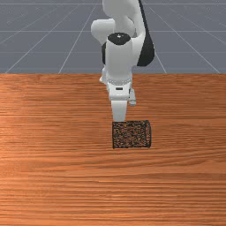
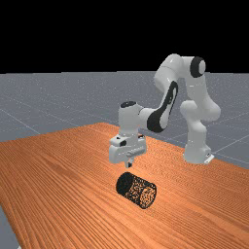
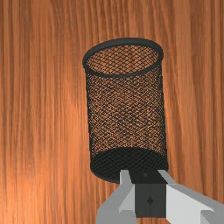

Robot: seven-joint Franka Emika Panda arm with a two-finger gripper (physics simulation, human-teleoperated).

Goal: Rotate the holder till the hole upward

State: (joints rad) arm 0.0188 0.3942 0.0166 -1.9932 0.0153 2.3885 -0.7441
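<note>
Far view, holder: the mesh holder lies on its side on the bench, its dark base toward the far view's left and its open mouth toward the lower right. The mouth faces sideways, so the turn the task wants is not made.
Far view, claw: the claw hangs over the base end, pointing down, near the mesh but with a strip of wood showing between. No contact to be seen, so I would call this the approach.
Front view, holder: lying lengthwise across the picture, a little right of the middle, mouth toward the front view's right.
Front view, claw: just beside the holder's upper edge, in line with its base end.
Wrist view, rim: the rim is the end away from the claw; the base is the end nearest it.
Wrist view, fingers: the fingers are closed together, dark pads meeting at a seam, with nothing held.
Done: only the reach, as I judge it; the claw is placed near one end.
Left: making contact or taking a grip, tipping the holder onto its base, mouth up, then leaving it standing steady.
</note>
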